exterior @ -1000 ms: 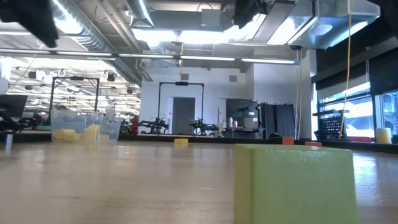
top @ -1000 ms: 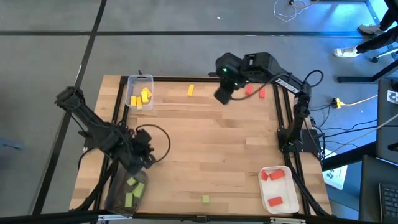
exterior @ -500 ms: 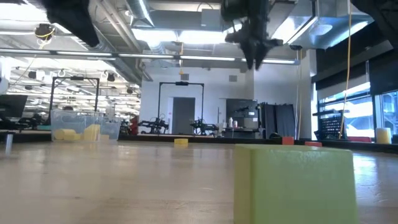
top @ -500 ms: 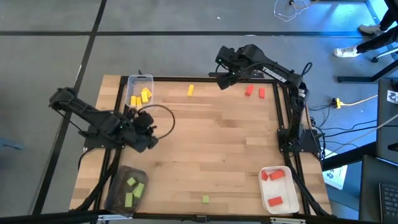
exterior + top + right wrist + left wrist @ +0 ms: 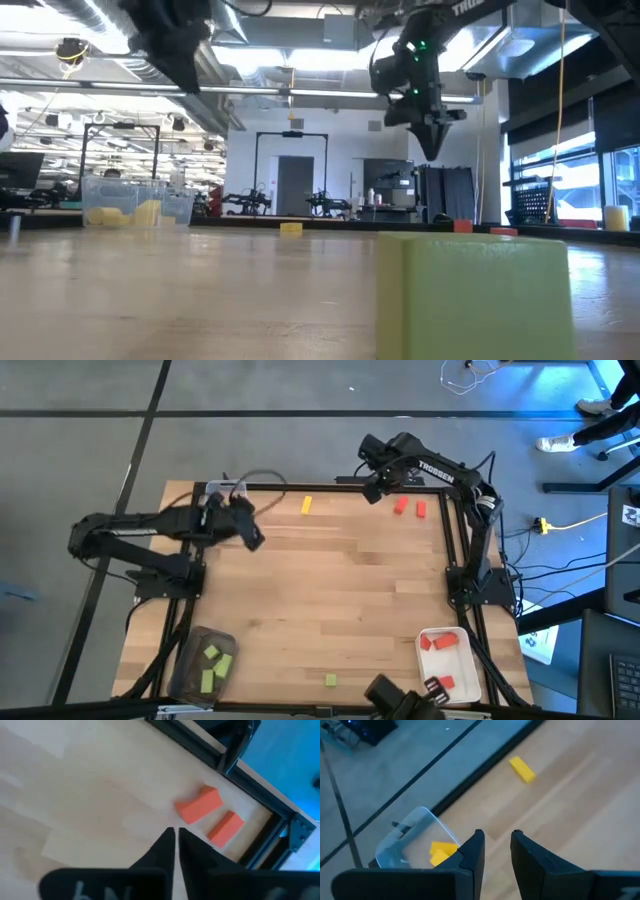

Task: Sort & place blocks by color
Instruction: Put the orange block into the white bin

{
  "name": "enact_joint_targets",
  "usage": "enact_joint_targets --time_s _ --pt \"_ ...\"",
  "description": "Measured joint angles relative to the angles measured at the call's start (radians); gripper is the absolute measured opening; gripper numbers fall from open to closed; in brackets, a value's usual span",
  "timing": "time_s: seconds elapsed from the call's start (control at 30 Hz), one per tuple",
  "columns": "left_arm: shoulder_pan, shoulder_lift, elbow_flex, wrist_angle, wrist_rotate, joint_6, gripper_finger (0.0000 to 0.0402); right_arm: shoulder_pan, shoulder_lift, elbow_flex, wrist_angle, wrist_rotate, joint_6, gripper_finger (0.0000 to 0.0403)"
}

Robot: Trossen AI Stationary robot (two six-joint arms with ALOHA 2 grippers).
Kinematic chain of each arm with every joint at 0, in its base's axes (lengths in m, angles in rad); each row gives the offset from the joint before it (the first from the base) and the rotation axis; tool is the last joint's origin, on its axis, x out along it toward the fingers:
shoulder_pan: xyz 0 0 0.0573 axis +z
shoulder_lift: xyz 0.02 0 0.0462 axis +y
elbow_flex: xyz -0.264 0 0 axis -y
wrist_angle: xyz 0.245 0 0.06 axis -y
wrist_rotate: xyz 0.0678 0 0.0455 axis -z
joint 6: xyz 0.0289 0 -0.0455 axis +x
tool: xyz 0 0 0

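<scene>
Right pincer (image 5: 175, 836), nearly closed and empty, hangs above two red blocks (image 5: 200, 805) at the desk's (image 5: 340, 590) one o'clock; left pincer (image 5: 495, 842), slightly open and empty, hovers beside the clear tray of yellow blocks (image 5: 410, 832).

Both arms are dark, near-black, built from slim links joined by chunky rounded joints. The right arm (image 5: 440, 468) carries white lettering along its upper link (it reads roughly "TROSSEN", partly cut off), and a small green light glows on its wrist housing in the low view. A thin black cable loops out over the left arm (image 5: 150, 530) near its wrist. Each arm ends in 2 flat, matte black fingers (image 5: 472, 852) with squared, blocky edges that taper toward the tips; the right pair (image 5: 167, 847) looks narrower and more pointed.
</scene>
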Motion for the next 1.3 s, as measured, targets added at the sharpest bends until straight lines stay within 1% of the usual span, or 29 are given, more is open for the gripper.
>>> enact_joint_targets --time_s 0.1,0.2,0.33,0.4,0.47,0.57,0.67,0.73,0.8,0.87,1.03,1.13,1.3 --pt "0.122 0.009 0.000 0.091 0.068 0.062 0.0082 -0.029 -0.001 -0.035 0.029 -0.009 0.019 0.0012" --pt "0.232 0.008 0.000 0.183 0.154 0.137 0.0082 -0.062 -0.001 -0.067 0.031 -0.053 0.097 0.0014" --pt "0.348 0.009 0.000 0.274 0.345 0.316 0.0082 -0.097 -0.001 -0.097 0.032 -0.147 0.184 0.0041" --pt "0.396 0.009 0.000 0.299 0.434 0.398 0.0082 -0.106 -0.001 -0.111 0.039 -0.156 0.187 0.0061" --pt "0.440 0.009 0.000 0.314 0.481 0.454 0.0082 -0.112 -0.001 -0.126 0.064 -0.157 0.187 0.0083" --pt "0.500 0.009 0.000 0.318 0.511 0.510 0.0082 -0.119 -0.001 -0.139 0.079 -0.159 0.252 0.0118" --pt "0.548 0.009 0.000 0.318 0.538 0.545 0.0082 -0.127 0.000 -0.150 0.086 -0.154 0.396 0.0151" --pt "0.574 0.009 0.000 0.318 0.569 0.574 0.0082 -0.137 0.000 -0.169 0.099 -0.154 0.461 0.0166" --pt "0.593 0.009 0.000 0.318 0.596 0.600 0.0082 -0.151 0.001 -0.191 0.123 -0.154 0.476 0.0176" --pt "0.609 0.009 0.000 0.318 0.613 0.615 0.0082 -0.160 0.001 -0.217 0.130 -0.152 0.520 0.0182" --pt "0.636 0.009 0.000 0.319 0.628 0.634 0.0082 -0.195 0.001 -0.285 0.234 -0.159 0.624 0.0185" --pt "0.647 0.009 0.000 0.319 0.627 0.634 0.0082 -0.212 0.002 -0.310 0.291 -0.159 0.632 0.0185" --pt "0.652 0.009 0.000 0.319 0.630 0.634 0.0082 -0.236 0.002 -0.341 0.308 -0.159 0.667 0.0185"
